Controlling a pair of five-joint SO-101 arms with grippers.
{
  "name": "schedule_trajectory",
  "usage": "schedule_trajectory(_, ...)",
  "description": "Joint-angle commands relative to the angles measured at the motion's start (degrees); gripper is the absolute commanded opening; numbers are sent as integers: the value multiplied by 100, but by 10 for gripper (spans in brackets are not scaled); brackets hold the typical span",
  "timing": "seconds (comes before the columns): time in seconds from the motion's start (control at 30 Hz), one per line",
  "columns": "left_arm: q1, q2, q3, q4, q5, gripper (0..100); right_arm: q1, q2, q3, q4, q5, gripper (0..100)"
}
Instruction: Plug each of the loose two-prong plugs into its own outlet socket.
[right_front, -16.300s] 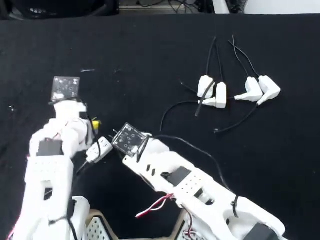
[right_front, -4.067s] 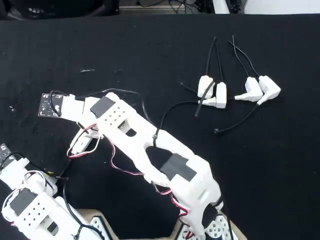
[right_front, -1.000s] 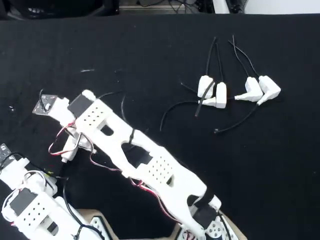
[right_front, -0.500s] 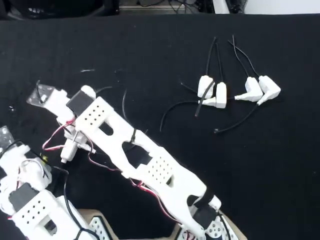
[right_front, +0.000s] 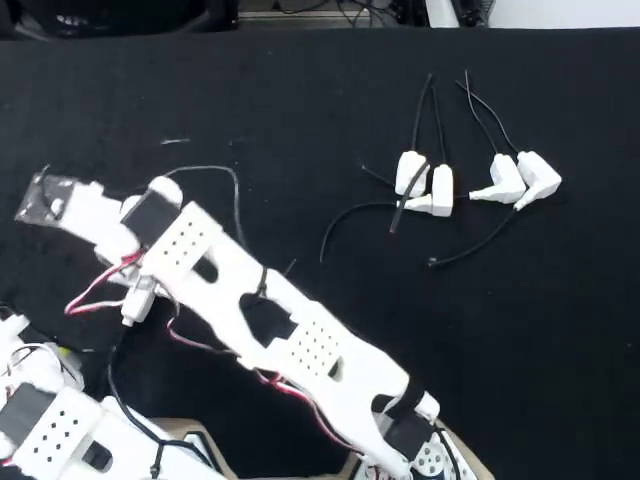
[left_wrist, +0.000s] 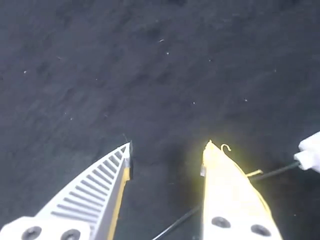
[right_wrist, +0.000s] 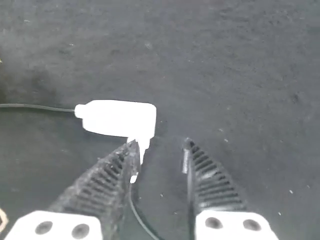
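Note:
A white outlet socket with a plug (right_wrist: 117, 118) in it lies on the black table with its cord running off to one side. My right gripper (right_wrist: 160, 145) stands open just beside it, one fingertip (right_wrist: 131, 147) nearly touching the plug, nothing between the jaws. In the high view this socket (right_front: 135, 300) lies under the right arm (right_front: 200, 270), which stretches to the far left. My left gripper (left_wrist: 168, 146) is open over bare cloth, with the socket's white end (left_wrist: 311, 154) at the picture's edge. Several more white plugs (right_front: 425, 185) lie at the back right.
Black cords (right_front: 355, 215) trail from the plugs at the back right. The left arm (right_front: 40, 420) sits at the near left corner. The table (right_front: 300, 100) is covered in black cloth, bare across the middle and back.
The right arm's wrist has swung farther left. The left arm has drawn back toward the near left corner. The socket under the right arm stayed in place.

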Motion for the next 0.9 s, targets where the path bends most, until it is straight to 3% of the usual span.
schedule_trajectory(0.0,690,-44,286,-114,-387,235,185,-198,-382,193,70,134)
schedule_trajectory(0.17,2193,0,945,-738,-413,236,1178,-1121,40,202,-132,129)
schedule_trajectory(0.43,3354,0,910,-853,-369,236,2031,-3670,2501,185,-114,130)
schedule_trajectory(0.7,4549,9,1235,-3086,536,236,2497,-6404,5042,149,-105,130)
schedule_trajectory(0.87,5393,9,1341,-3745,563,236,2646,-7741,6686,-141,220,130)
